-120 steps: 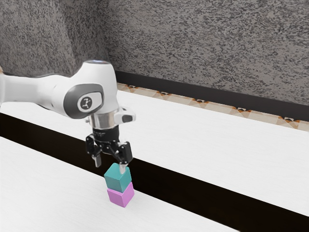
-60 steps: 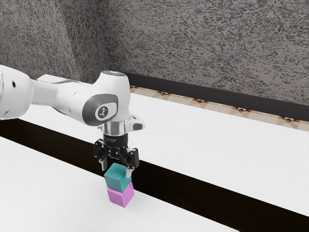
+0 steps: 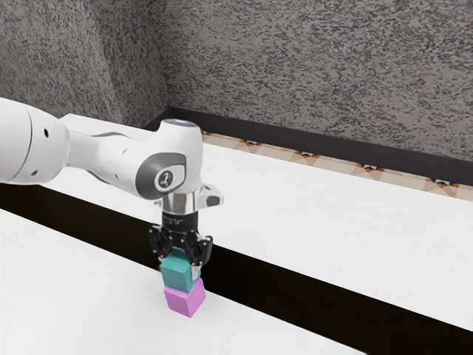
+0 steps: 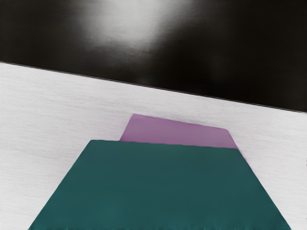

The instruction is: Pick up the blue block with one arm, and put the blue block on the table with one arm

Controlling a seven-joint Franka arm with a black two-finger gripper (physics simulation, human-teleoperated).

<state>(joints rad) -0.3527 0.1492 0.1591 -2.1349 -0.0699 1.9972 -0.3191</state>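
Observation:
In the exterior view my gripper (image 3: 179,265) points down over the stack, low around the upper block. It is shut on the teal-blue block (image 3: 177,274), one finger at each side; the far finger is mostly hidden. That block rests on a pink block (image 3: 185,298), which stands on the white table (image 3: 81,296). In the wrist view the blue block (image 4: 163,187) lies just under my hand, and part of the pink block (image 4: 177,130) shows beyond its edge.
A long dark gap (image 3: 295,285) runs just behind the stack, between two white surfaces. The farther white surface (image 3: 332,222) reaches back toward a tiled strip and a grey textured wall (image 3: 318,66).
My hand has moved toward the exterior view's right and come down onto the blue block. The fingers have drawn a little closer together, and the blue block has turned slightly. The pink block has stayed put.

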